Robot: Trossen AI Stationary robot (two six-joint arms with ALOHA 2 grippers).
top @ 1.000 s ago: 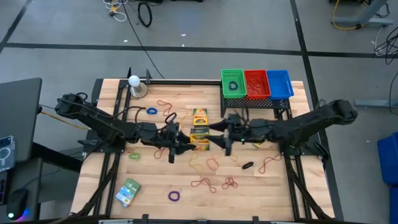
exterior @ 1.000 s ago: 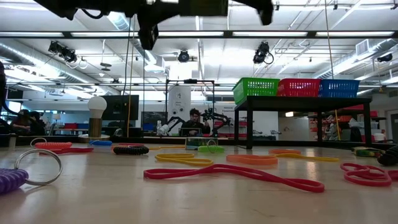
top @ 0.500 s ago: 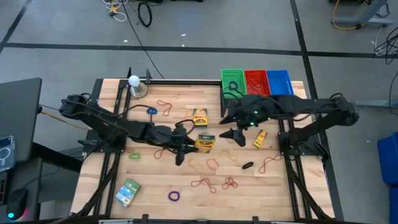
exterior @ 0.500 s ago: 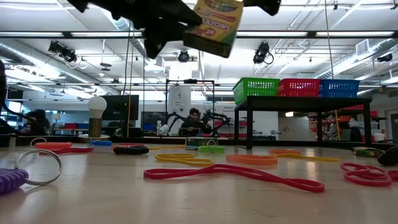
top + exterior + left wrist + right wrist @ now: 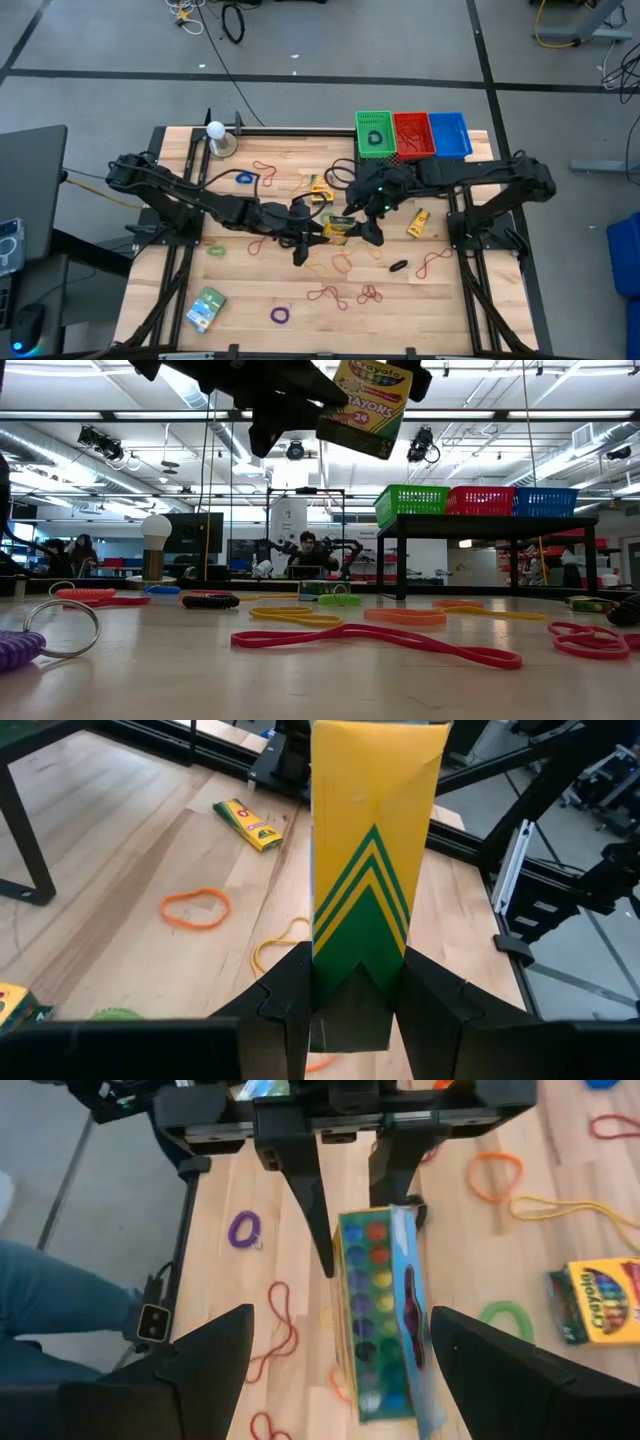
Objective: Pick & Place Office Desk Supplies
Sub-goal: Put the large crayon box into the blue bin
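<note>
A yellow crayon box hangs in the air over the table's middle, shut in my left gripper, which reaches in from the table's left. It shows tilted in the low view and runs straight out from the fingers in the left wrist view. My right gripper is open at the box's free end. Its fingers stand wide on either side without touching. A second crayon box lies flat on the table. Rubber bands and rings are scattered around. My left gripper pinches the crayon box by its near end, one finger on each long edge. The fingers come level from the table's left and lie along the box. The box is lifted clear, and its free end points toward the right gripper.
Green, red and blue bins sit on a black stand at the far right. A small yellow pack lies right of the grippers. A green-blue packet lies near left, and a white ball on a base far left.
My left gripper has carried the crayon box a little toward the table's right, and the box has come into the low view, tilted. My right gripper drew back toward the bins, then returned to the box's free end.
</note>
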